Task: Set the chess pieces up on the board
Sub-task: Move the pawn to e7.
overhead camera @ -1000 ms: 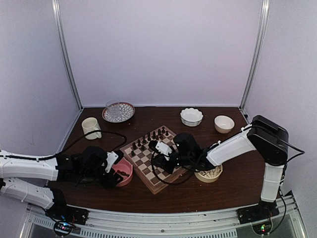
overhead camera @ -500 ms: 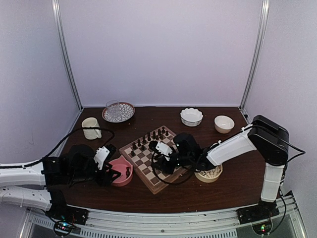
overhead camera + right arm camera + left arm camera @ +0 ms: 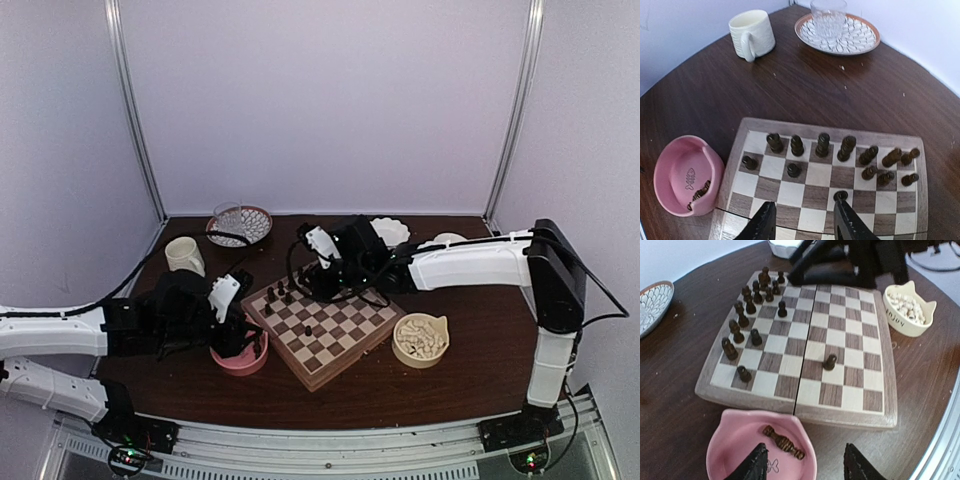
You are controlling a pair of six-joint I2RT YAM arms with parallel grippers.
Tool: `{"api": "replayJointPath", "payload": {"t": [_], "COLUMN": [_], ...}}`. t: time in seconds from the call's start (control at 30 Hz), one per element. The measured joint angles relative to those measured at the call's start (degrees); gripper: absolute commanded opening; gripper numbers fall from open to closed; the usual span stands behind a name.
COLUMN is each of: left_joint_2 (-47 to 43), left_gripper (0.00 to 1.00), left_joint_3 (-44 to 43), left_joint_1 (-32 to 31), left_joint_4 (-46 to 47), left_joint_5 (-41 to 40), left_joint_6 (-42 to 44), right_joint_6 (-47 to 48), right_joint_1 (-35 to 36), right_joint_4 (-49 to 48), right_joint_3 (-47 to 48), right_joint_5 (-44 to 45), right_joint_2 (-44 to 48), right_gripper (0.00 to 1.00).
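Soft, even overhead light, faint shadows, mild sheen on the dark table (image 3: 670,390), wide-angle curvature at wrist-view edges.

The top view looks down from above and behind the near edge over the whole counter (image 3: 470,375). The left wrist view sits low and close by the pink bowl (image 3: 725,422), facing the far right corner across the board (image 3: 805,345). The right wrist view hangs close over the board, facing the far left corner. All three share board and pink bowl.
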State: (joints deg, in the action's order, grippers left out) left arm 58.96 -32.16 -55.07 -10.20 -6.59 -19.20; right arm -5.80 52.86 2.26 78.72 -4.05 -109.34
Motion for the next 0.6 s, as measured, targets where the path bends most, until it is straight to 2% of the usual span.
{"api": "replayJointPath", "payload": {"t": [0.3, 0.6], "left_joint_2": [6.27, 7.61], "left_gripper": [0.47, 0.51], "left_joint_3": [-1.51, 1.18], "left_joint_1": [0.44, 1.51], "left_joint_4": [13.29, 22.80], "left_joint_5": [-6.82, -11.87], "left_joint_6": [0.22, 4.02], "right_joint_6": [-3.02, -3.19], "right_joint_1": [-2.51, -3.28], "right_joint_4": [6.40, 5.86], "right_joint_3": [-1.40, -1.27], "right_joint_5": [1.55, 1.95], "right_joint_2": [-6.08, -7.96], "right_gripper": [0.40, 0.37]}}
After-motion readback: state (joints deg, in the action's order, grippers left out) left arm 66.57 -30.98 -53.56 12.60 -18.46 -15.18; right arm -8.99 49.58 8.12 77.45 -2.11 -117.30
